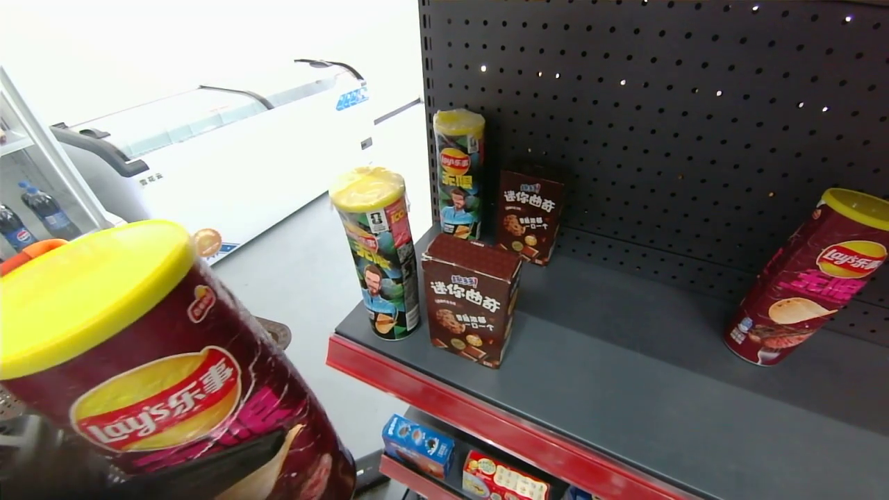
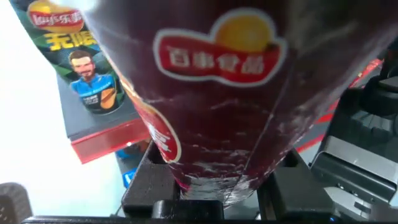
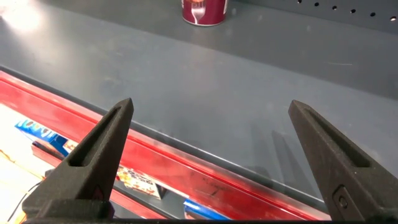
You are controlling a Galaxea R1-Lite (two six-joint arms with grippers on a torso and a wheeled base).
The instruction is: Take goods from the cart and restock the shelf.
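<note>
While pinching the dark red chip can (image 1: 153, 361) with the yellow lid around its middle, holds it up off the left end of the shelf (image 1: 625, 396) in the left gripper (image 2: 217, 190). Has the right gripper (image 3: 211, 155) spread wide, empty, over the shelf's red front edge. On the shelf: two green cans (image 1: 378, 253) (image 1: 458, 173), two brown boxes (image 1: 472, 298) (image 1: 529, 217), and another red can (image 1: 806, 278) far right.
</note>
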